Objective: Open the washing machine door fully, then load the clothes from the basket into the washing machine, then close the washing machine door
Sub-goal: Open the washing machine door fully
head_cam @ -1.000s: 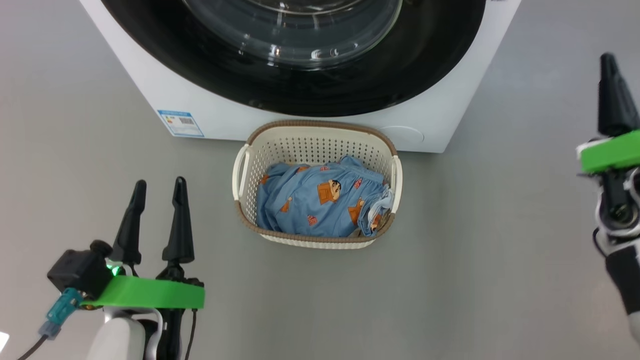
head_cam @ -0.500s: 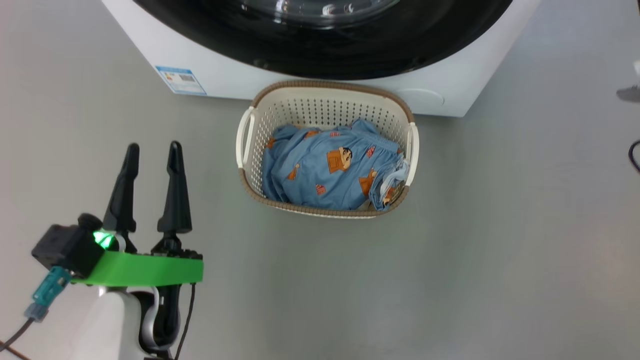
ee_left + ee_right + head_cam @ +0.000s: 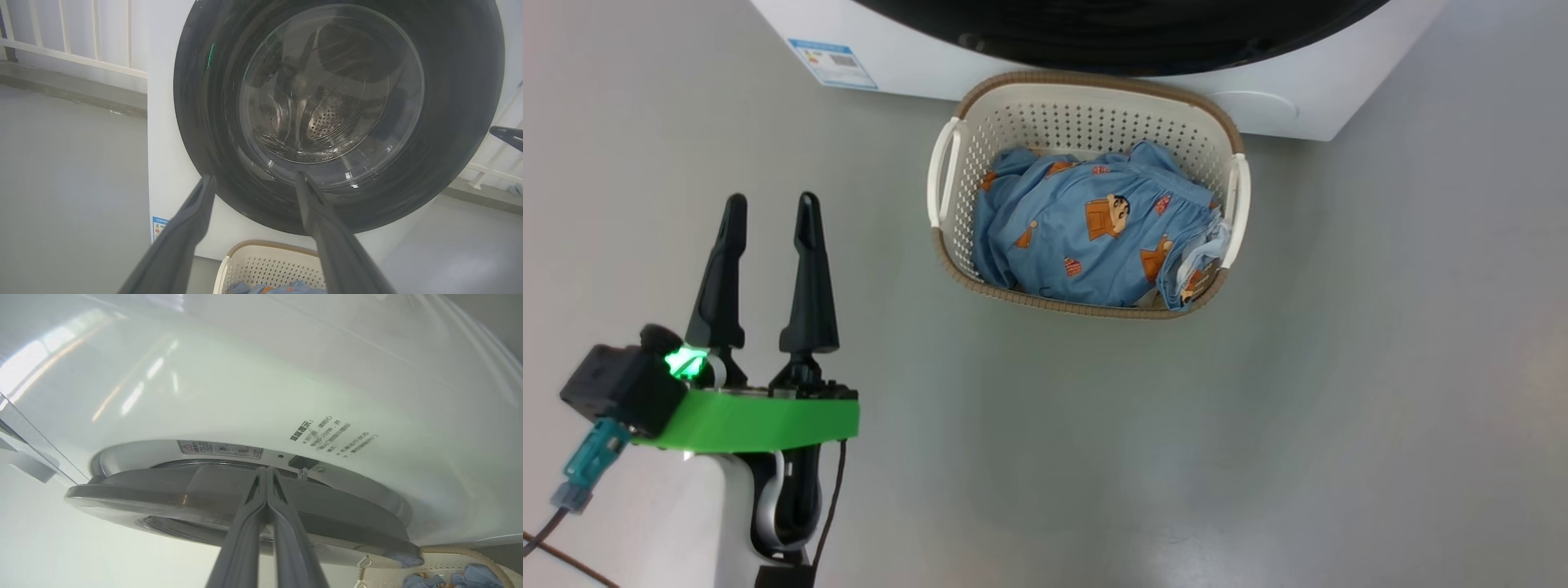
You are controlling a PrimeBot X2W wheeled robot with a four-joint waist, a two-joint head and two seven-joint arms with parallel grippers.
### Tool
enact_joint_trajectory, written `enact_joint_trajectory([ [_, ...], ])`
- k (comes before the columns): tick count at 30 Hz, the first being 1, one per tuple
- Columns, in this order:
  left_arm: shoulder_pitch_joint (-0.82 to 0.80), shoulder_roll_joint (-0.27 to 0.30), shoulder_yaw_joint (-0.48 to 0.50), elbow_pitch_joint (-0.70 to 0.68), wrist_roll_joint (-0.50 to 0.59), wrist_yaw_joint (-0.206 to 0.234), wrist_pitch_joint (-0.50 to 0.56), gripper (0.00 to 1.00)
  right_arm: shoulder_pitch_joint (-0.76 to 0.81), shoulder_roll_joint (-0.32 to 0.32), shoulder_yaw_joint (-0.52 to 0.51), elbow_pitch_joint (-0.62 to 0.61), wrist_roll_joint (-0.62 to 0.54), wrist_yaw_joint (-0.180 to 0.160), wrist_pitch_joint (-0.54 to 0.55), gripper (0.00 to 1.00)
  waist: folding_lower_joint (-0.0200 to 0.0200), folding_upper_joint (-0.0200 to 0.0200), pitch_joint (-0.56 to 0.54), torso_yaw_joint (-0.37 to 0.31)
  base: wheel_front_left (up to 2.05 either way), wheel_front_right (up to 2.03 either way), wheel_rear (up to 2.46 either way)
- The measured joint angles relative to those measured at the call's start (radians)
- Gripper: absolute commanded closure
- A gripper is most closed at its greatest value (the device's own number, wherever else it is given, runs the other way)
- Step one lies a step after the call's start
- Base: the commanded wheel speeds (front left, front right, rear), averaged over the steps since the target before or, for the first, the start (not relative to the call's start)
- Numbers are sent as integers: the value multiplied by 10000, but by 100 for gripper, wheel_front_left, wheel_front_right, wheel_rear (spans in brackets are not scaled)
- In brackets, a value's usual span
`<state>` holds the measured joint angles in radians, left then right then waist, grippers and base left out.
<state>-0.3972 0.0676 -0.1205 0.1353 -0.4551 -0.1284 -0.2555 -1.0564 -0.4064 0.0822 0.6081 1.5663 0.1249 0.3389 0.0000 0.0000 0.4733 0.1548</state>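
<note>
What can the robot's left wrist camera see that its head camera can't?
Left wrist camera's extras: the washing machine door with its round glass window, the holey steel drum behind it, and a white railing off to the side. Head camera's extras: the whole basket from above, the cartoon figure on the blue clothes, and the green band on the left end effector. Shared: the door's black rim, the blue label, the basket's rim, and the left end effector's two open fingers.
</note>
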Motion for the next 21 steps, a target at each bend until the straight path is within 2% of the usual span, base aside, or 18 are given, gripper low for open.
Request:
enact_joint_trajectory([
  [4,-146,-90,17,0,0,0,0,0,-323,-12,-176,142,539,0,765,100,0,0,121,184,0,0,0],
  [9,-147,-222,65,0,-2,0,0,0,-1030,-125,-136,378,568,0,1379,100,0,0,302,419,0,0,0],
  [21,-151,-311,75,8,-82,0,0,0,-2070,-426,320,1197,414,0,2159,100,0,0,486,821,0,0,0],
])
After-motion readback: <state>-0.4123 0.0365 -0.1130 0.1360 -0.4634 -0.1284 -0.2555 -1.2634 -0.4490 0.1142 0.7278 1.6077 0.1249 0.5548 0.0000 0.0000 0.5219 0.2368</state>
